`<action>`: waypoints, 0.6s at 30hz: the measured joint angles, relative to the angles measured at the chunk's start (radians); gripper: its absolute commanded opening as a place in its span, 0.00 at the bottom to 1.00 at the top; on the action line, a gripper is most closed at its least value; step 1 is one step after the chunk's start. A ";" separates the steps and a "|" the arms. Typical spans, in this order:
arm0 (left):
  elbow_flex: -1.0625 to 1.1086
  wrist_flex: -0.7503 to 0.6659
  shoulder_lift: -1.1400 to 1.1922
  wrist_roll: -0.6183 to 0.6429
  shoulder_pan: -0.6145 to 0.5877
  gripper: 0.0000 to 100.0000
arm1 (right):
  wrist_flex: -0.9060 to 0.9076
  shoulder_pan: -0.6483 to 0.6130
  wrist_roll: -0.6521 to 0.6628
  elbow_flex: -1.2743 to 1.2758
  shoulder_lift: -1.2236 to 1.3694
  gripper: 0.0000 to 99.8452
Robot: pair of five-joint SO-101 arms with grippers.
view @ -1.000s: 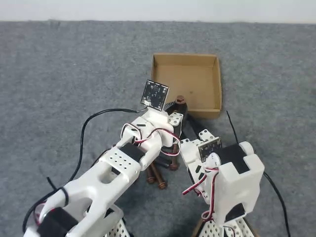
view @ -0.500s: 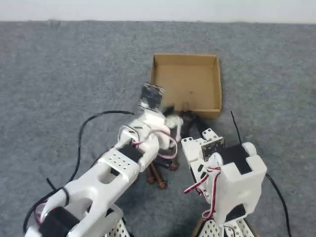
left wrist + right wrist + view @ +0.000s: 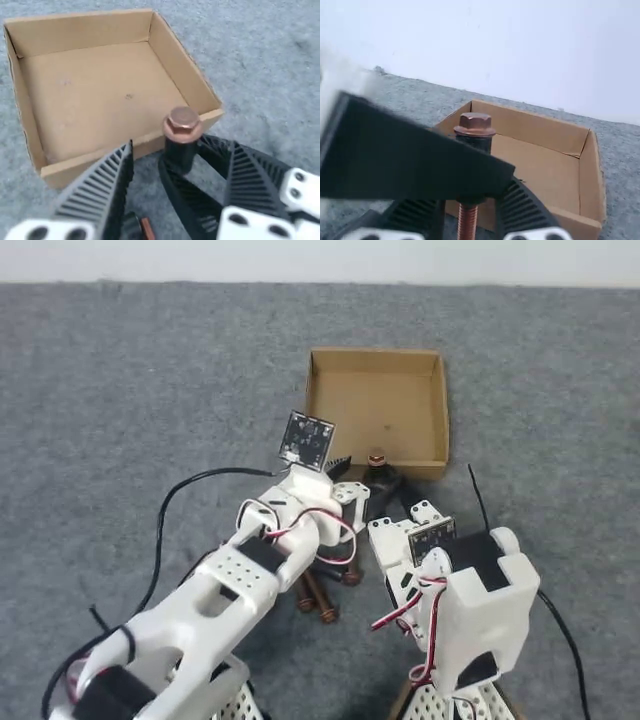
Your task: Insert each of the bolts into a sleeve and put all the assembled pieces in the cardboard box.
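A white wall (image 3: 300,260) runs along the far edge of a grey carpet (image 3: 120,390) that serves as the work surface. On the left, a black cable (image 3: 170,510) loops over the carpet beside the left arm (image 3: 230,590), which stretches from the near corner toward the middle. Partly under that arm lie a few loose bolts (image 3: 322,602), copper-coloured and flat on the carpet, close together. The left gripper (image 3: 347,470) hangs just short of the box with its jaws spread wide, grasping nothing; in the left wrist view one of its ribbed fingers (image 3: 107,175) stands beside the sleeve (image 3: 179,152), a gap between them. The sleeve is black and upright, with a bolt (image 3: 182,123) seated in it, the hexagonal copper head on top; in the right wrist view the threaded shank shows below the sleeve. This assembled piece is just outside the near wall of the cardboard box (image 3: 376,355), which sits open-topped on the carpet past both arms. The right gripper (image 3: 381,480) is clenched on the sleeve, its black fingers pressed against either side. Behind it, the right arm (image 3: 470,600) rises from the near right edge.
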 measured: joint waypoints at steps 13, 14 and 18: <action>0.002 0.157 -0.333 0.000 -0.089 0.18 | 0.000 0.000 0.000 0.000 0.000 0.01; 0.002 0.157 -0.333 0.000 -0.110 0.13 | 0.000 0.000 0.000 0.000 0.000 0.01; 0.002 0.157 -0.336 0.000 -0.209 0.02 | 0.000 0.000 0.000 0.000 0.000 0.01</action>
